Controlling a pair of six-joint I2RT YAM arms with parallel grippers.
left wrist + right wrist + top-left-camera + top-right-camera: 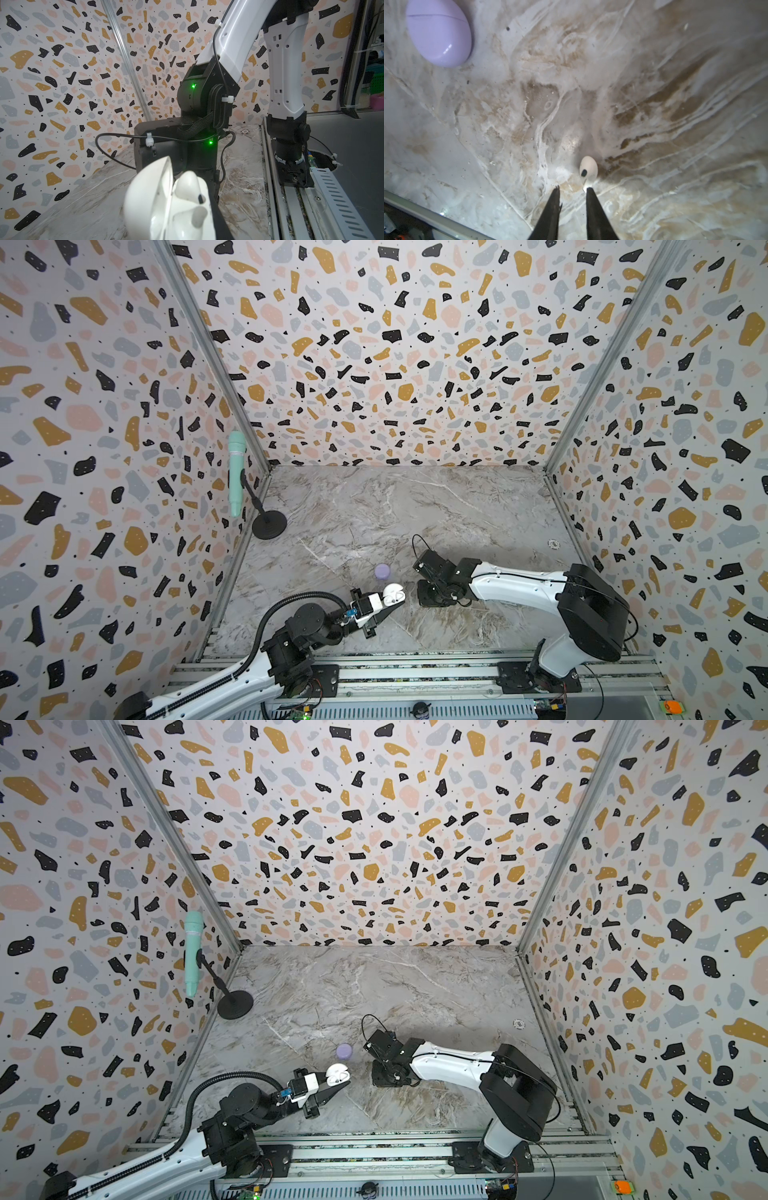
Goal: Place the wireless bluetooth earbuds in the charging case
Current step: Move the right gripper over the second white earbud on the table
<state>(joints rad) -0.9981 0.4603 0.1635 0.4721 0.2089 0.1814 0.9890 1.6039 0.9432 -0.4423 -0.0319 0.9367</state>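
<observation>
white charging case (pixel 392 592), lid open, is clamped in the left gripper (pixel 394 600) with one earbud (pixel 190 187) seated inside. a second white earbud (pixel 588 169) is laid on the table (pixel 654 83) at one fingertip of the right gripper (pixel 572 188), whose jaws are set narrowly apart, nothing gripped.

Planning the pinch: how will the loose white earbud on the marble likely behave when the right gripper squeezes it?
The white earbud looks smooth and rounded, so it may slip from the right gripper. Small beside the jaws, it is probably light and skids easily.
</observation>
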